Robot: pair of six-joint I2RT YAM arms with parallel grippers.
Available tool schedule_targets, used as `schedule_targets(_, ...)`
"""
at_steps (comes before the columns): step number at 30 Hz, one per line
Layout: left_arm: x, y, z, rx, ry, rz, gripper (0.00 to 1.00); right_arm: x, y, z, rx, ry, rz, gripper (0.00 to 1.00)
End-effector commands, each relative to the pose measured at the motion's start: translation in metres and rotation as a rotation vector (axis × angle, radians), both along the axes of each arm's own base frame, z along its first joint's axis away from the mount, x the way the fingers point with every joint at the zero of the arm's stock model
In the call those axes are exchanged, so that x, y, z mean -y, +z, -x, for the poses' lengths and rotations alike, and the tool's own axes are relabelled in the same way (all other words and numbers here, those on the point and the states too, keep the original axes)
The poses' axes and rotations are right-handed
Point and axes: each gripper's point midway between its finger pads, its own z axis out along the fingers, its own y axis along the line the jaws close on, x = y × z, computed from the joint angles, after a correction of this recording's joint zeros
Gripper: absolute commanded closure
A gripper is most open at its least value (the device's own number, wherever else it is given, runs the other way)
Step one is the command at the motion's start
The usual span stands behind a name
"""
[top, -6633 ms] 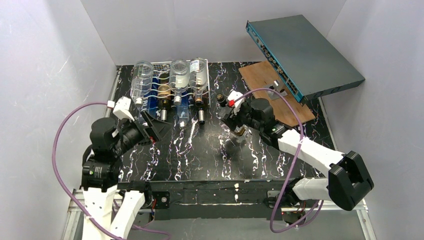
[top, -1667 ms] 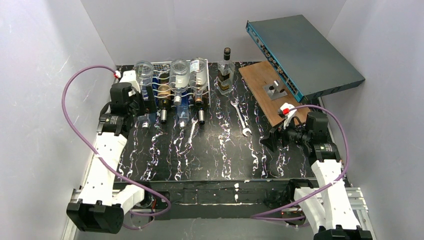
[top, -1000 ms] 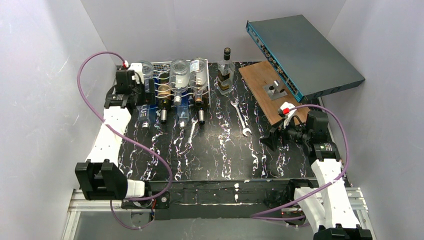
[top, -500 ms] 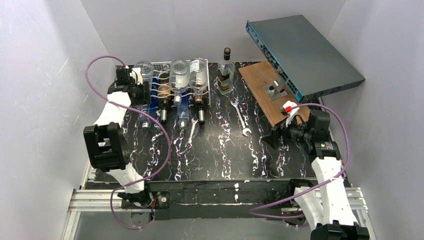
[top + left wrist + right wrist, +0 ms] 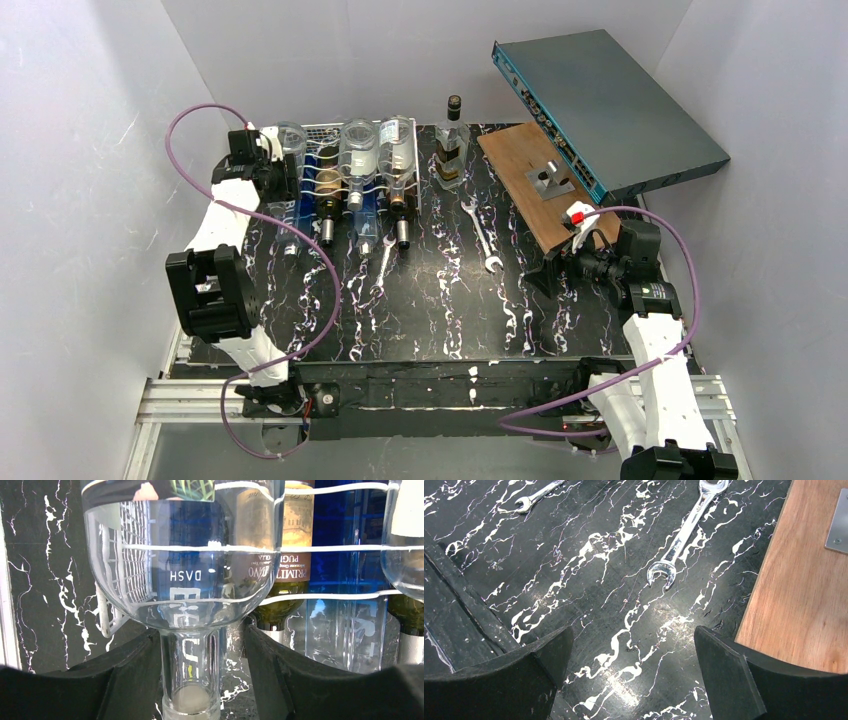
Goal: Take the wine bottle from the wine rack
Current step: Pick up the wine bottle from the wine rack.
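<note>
The wine rack (image 5: pixel 322 128) is a silver-white wire basket at the back left, with several bottles lying in it. Its leftmost one is a clear wine bottle (image 5: pixel 287 142). My left gripper (image 5: pixel 272 170) is at that bottle. In the left wrist view the clear wine bottle (image 5: pixel 185 555) fills the top, and its neck runs down between the fingers of my left gripper (image 5: pixel 197 630). The left finger (image 5: pixel 125 670) lies against the neck; a narrow gap shows on the right side. White rack wires (image 5: pixel 320 547) cross behind. My right gripper (image 5: pixel 545 275) hangs open over bare table, also seen as gripper (image 5: pixel 631 635).
A dark-capped bottle (image 5: pixel 451 140) stands upright right of the rack. Two wrenches (image 5: pixel 483 240) (image 5: pixel 385 258) lie on the black marbled table. A wooden board (image 5: pixel 540 195) and a tilted grey box (image 5: pixel 610 100) sit at the back right. One wrench (image 5: pixel 679 545) lies ahead of my right gripper.
My left gripper is still at the leftmost bottle and its jaws are still open around the neck. The right arm has hardly moved.
</note>
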Motion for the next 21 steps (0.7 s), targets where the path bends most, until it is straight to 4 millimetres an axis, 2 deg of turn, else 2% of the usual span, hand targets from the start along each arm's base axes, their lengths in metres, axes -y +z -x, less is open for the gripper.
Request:
schedule_targets(1,0.0003,0.0023,-0.0043,-0.005,-0.003,0.018,0.45,-0.0013,0.012,-0.0046,0.05,0.015,-0.007,0.0)
schedule_targets(5,-0.0004,0.0017,-0.0044,-0.007,0.0,0.021,0.52,-0.0013,0.0121,-0.0048,0.05,0.015,-0.007,0.0)
schedule_targets(11,-0.0016,-0.0012,-0.0042,-0.018,0.003,0.017,0.54,-0.0011,0.0118,-0.0045,0.05,0.015,-0.006,0.0)
schedule_targets(14,-0.0005,-0.002,-0.0041,-0.02,0.002,0.022,0.59,-0.001,0.0122,-0.0045,0.05,0.014,-0.006,0.0)
schedule_targets(16,0.0001,-0.0007,-0.0043,-0.017,-0.001,0.024,0.67,-0.001,0.0118,-0.0045,0.049,0.016,-0.005,0.0)
schedule_targets(19,0.0011,0.0031,-0.0049,-0.009,-0.005,0.027,0.88,-0.0007,0.0115,-0.0047,0.05,0.016,-0.003,0.0)
schedule_targets(20,0.0006,0.0045,-0.0048,-0.007,-0.004,0.027,0.98,-0.0007,0.0113,-0.0045,0.05,0.016,-0.003,0.0)
schedule_targets(21,0.0009,0.0071,-0.0045,-0.001,-0.004,0.025,1.0,-0.0006,0.0113,-0.0045,0.05,0.016,-0.002,0.0)
